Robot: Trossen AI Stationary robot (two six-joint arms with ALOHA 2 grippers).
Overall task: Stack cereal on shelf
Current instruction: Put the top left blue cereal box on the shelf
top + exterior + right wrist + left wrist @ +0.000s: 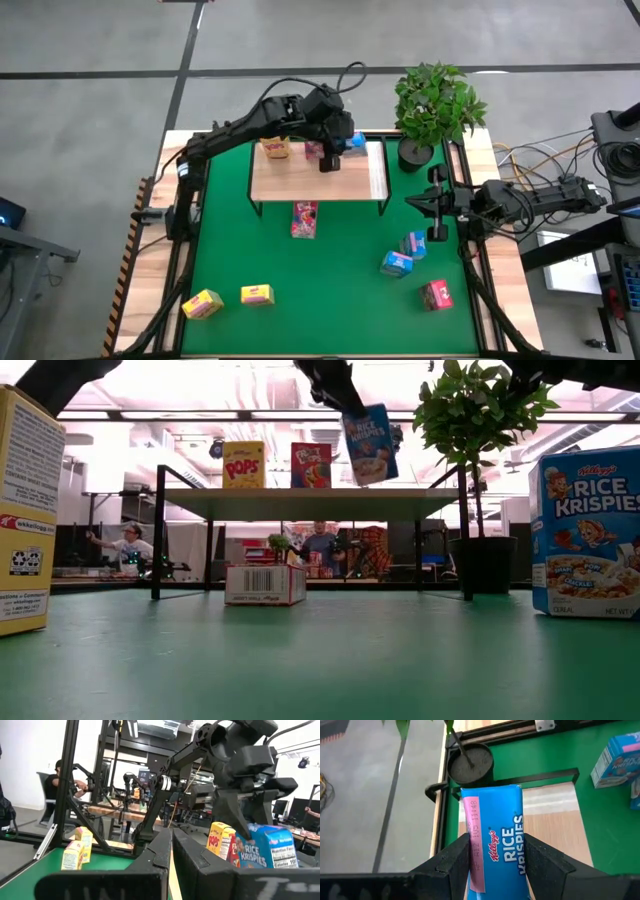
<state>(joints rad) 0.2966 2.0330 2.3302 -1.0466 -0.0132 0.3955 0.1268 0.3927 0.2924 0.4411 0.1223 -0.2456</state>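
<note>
The shelf [350, 185] stands at the back of the green mat. A yellow box [276, 148] and a pink-red box [313, 150] stand upright on it. My left gripper [335, 152] is above the shelf's right half, shut on a blue Rice Krispies box [368, 443]. A pink-red box [304, 219] lies on its side on the mat at the shelf's front edge. Two blue boxes [405, 255], a pink-red one [436, 294] and two yellow ones [230, 299] are on the near mat. My right gripper [437, 207] waits shut and empty at the mat's right edge. My left gripper pinches the blue box between its two fingers [455, 862], one on each broad face, at the box's upper end [352, 415]. A narrow side [495, 845] faces the wrist camera. The fingers come from above. The box hangs tilted, its lower edge just over the shelf top.
A potted plant [435, 105] stands at the shelf's back right corner, close to the held box. The shelf's right end with the white strip [377, 172] is bare. People and other rigs show in the room behind the table.
</note>
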